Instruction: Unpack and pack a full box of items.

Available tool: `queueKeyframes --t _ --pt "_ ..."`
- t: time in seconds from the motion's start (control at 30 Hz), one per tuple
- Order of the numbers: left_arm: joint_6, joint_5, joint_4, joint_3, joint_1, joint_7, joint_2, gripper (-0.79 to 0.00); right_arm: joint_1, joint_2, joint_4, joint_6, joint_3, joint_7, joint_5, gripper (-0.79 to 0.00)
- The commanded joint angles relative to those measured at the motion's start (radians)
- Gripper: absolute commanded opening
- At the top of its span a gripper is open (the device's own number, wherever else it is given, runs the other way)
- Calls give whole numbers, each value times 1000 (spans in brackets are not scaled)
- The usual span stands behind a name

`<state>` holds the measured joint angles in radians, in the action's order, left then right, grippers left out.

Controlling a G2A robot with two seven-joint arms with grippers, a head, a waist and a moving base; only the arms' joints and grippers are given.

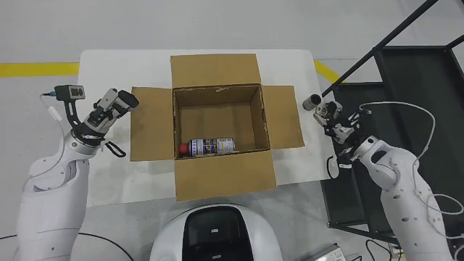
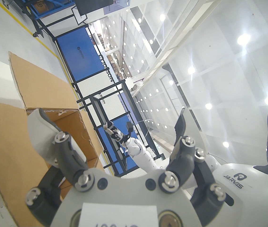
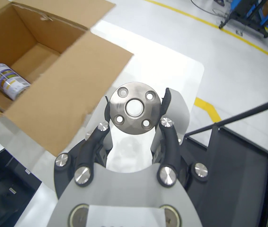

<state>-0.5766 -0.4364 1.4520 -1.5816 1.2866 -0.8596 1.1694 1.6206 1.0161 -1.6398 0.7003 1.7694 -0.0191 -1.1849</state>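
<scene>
Inside the box (image 1: pixel 217 119) lies a spray can (image 1: pixel 210 146); right jaws clamp a flange (image 3: pixel 134 111).

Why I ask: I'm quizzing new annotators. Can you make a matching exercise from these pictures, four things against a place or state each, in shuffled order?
Things
1. spray can
2. metal flange
3. left claw
4. cardboard box

Places or states
A. open, holding nothing
B. flaps spread, standing on the white table
C. lying on its side inside the box
D. clamped in the right claw

Pairs: 1-C, 2-D, 3-A, 4-B
</scene>
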Motion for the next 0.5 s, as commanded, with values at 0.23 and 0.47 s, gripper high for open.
queueKeyframes --t 0.23,0.47 --pt "0 0 0 0 0 0 0 0 -148 1 -160 50 -176 -207 -33 -785" --pt "0 0 0 0 0 0 0 0 -243 9 -113 60 -295 -279 -25 -785"
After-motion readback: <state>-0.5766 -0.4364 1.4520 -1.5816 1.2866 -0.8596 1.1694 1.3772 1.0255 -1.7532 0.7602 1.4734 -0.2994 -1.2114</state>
